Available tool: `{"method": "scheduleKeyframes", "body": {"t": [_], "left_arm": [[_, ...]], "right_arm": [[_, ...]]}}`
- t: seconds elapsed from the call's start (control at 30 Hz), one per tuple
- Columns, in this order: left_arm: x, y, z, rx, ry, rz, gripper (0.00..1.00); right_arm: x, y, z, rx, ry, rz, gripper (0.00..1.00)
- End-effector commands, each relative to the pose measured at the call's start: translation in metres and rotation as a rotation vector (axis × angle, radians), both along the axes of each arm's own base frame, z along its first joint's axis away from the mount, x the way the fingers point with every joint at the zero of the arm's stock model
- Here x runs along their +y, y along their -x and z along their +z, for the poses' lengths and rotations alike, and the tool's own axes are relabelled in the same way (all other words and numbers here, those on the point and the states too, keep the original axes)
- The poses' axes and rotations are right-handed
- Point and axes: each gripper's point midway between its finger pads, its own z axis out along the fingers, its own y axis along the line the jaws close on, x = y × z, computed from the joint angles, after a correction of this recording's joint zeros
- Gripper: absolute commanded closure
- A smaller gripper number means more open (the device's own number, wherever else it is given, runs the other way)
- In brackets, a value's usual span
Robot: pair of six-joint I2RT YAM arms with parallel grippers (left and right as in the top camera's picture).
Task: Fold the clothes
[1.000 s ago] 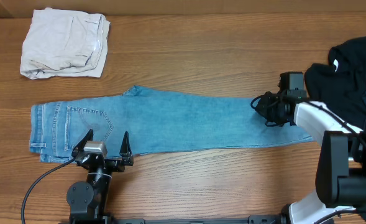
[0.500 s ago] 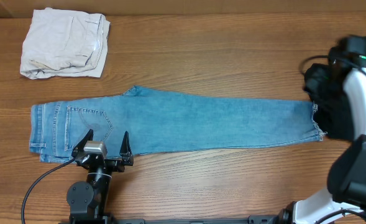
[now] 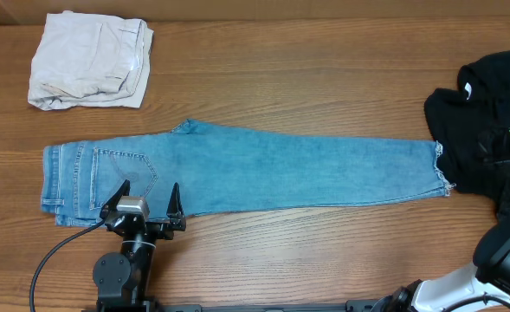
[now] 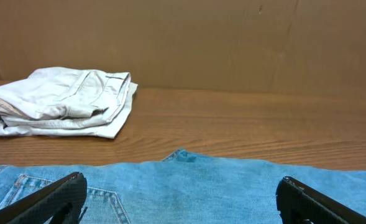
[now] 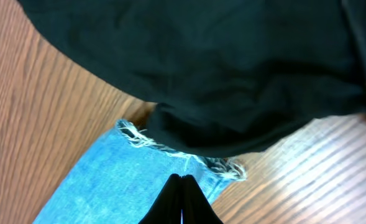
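Between and just beyond the spread fingers of the left pincer (image 3: 148, 192): jeans (image 3: 263, 173), light-blue denim, lying flat on the table (image 3: 324, 69), doubled lengthwise, leg over leg. Back pocket (image 3: 125, 169) showing just ahead of that pincer, toward its left finger; waistband lying farther off to its left. Left pincer standing wide open, gripping nothing, sitting at the near edge of the denim. Judged to be waiting by the seat, ready for a fold along the length.

Directly under the tips of the right pincer (image 5: 181, 183): frayed hem (image 5: 170, 152) of the jeans, lying well apart from the left pincer. Right pincer appearing closed tip to tip, holding nothing visible.

Just beyond the right pincer's tips: black garment (image 3: 488, 130), lying heaped, white tag (image 3: 468, 89) showing, its edge overlapping part of the hem. Judged a hindrance, risking being dragged along with any lift of the hem.

Far ahead of the left pincer, off to its left: off-white garment (image 3: 90, 61), lying folded, well apart from the jeans. Judged already done and resting out of the working area.
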Motion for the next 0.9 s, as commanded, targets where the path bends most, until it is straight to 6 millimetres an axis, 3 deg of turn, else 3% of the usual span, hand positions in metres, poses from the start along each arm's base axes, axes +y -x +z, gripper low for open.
{"method": "scheduleKeyframes", "body": {"t": [0.0, 0.27, 0.57, 0.73, 0.87], "left_arm": [[0.003, 0.0, -0.001, -0.003, -0.016, 0.011, 0.0], [0.002, 0.0, -0.001, -0.003, -0.016, 0.011, 0.0], [0.002, 0.0, -0.001, -0.003, -0.016, 0.011, 0.0], [0.003, 0.0, -0.001, -0.003, -0.016, 0.012, 0.0], [0.003, 0.0, -0.001, -0.003, -0.016, 0.011, 0.0]], "right_arm": [[0.009, -0.004, -0.015, 0.006, -0.064, 0.031, 0.96], [0.015, -0.002, -0.057, 0.09, -0.153, 0.031, 0.96], [0.022, -0.003, -0.083, 0.121, -0.22, 0.046, 0.96], [0.016, -0.005, -0.104, 0.144, -0.205, 0.042, 0.96], [-0.003, -0.002, -0.117, 0.181, -0.128, 0.005, 0.96]]}}
